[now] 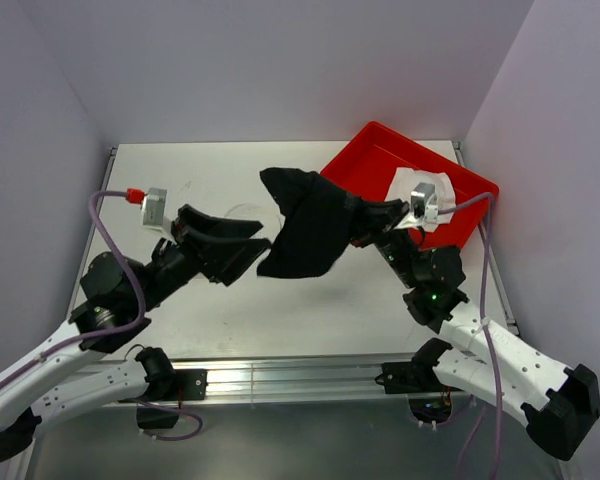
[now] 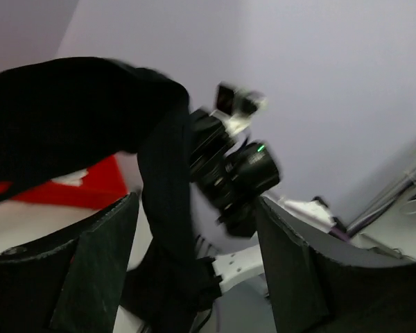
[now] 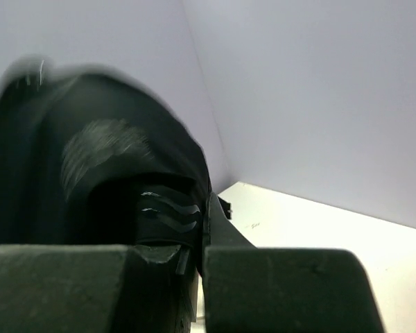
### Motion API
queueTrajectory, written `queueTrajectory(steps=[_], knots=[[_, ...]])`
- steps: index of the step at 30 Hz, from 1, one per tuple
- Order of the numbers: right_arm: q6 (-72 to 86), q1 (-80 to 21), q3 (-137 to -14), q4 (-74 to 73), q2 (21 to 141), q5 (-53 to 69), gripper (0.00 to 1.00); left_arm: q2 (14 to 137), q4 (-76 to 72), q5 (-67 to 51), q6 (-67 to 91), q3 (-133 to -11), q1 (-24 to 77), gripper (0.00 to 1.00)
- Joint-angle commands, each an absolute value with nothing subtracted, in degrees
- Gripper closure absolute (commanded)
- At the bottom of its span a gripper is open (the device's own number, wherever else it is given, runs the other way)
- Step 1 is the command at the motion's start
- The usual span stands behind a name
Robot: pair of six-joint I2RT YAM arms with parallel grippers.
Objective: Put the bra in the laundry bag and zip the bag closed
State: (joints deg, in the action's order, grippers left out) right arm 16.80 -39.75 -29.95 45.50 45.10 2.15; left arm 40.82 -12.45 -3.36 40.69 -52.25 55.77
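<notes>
Upper right, the red tray [image 1: 368,163] holds white fabric [image 1: 406,186], partly hidden; mid-frame the right gripper [image 1: 365,222] pinches the black cloth [image 1: 310,230], while the left gripper [image 1: 257,244] gapes wide, empty

A robotics lab test cell: a white table [image 1: 230,310] boxed in on 3 sides by plain pale-lavender walls [image 1: 280,60], 2 robot arms [image 1: 80,365] bolted to an aluminium rail [image 1: 300,378] at its near edge, and purple cables [image 1: 102,235] looping over them.
</notes>
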Motion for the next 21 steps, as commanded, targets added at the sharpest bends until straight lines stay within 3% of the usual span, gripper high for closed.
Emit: queueTrajectory(steps=[1,2,6,10,15,21], knots=[[17.75,-37.36,-40.57,33.61,46.31,11.94,1.00,33.78,5.59,4.27,36.30,-50.98,55.99,0.24],[18.28,-37.35,-42.43,30.18,46.93,15.09,1.00,32.27,11.02,9.35,36.21,-50.63,55.99,0.16],[22.66,-37.35,-45.44,19.26,49.57,24.25,1.00,25.67,11.70,11.34,36.12,-47.29,55.99,0.12],[25.05,-37.35,-47.54,11.62,49.66,26.19,1.00,28.98,8.97,7.39,34.72,-47.19,55.99,0.03],[23.65,-37.35,-50.54,-1.12,49.49,23.04,1.00,36.55,6.68,3.07,33.57,-48.69,55.99,0.01],[24.34,-37.35,-47.56,-3.25,46.23,21.27,1.00,41.92,3.25,5.36,32.78,-47.37,55.99,0.01]])
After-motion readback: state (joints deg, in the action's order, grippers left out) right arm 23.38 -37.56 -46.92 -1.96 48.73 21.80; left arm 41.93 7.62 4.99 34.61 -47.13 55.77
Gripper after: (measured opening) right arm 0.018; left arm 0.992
